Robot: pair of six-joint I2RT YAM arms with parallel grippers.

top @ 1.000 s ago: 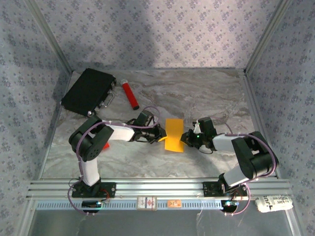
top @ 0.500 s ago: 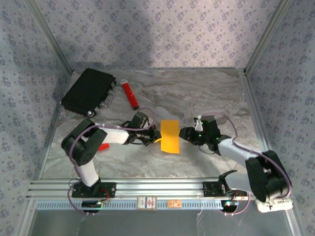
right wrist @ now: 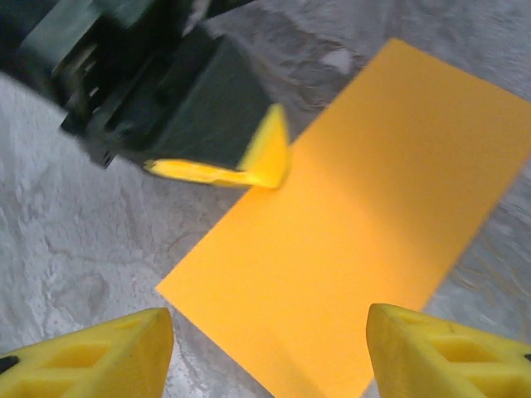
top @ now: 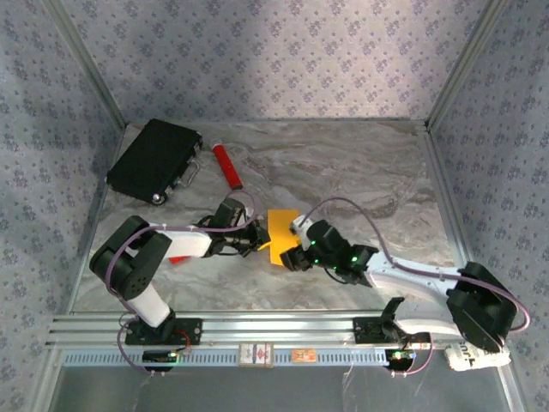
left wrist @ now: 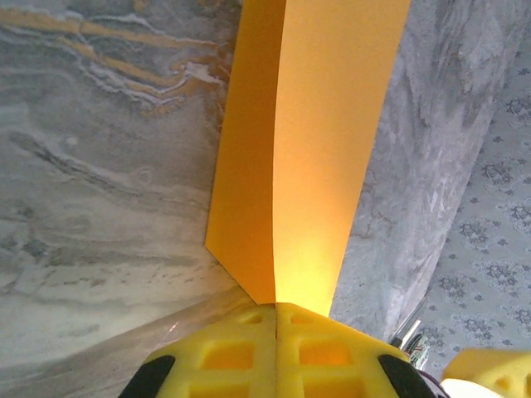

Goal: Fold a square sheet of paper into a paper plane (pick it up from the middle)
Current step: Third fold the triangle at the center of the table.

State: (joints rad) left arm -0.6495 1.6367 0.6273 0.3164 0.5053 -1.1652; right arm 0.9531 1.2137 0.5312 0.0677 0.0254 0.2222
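well, the square sheet of paper (top: 279, 230) lay on the marbled worktop (top: 369, 172), to the near right of the black case (top: 156, 159) and well apart from it, closer to the arm bases than the case was. it looked folded in half into a plain orange strip, with no pointed nose on it yet.

the left gripper (top: 256, 240) came at the strip from the case's side and was clamped on its edge. in the left wrist view its yellow pads (left wrist: 241, 356) were pressed together with the paper (left wrist: 307, 149) rising out from between them, two layers meeting along one crease line. i took that pinch to be there to hold the layers together and stop the strip sliding.

the right gripper (top: 297, 257) sat at the strip's near corner, on the side away from the case, with its jaws apart. in its own camera the two yellow fingers (right wrist: 99, 348) stood wide at either side, the paper (right wrist: 357, 215) beyond them and nothing between them. it seemed to me to be lining up for a fresh hold or a press along the fold.

the strip's long axis ran nearly straight away from the arm bases toward the back wall, its far short edge nearer the case's level and its near end under the right gripper. the red cylinder (top: 227, 166) lay just right of the case, well clear.
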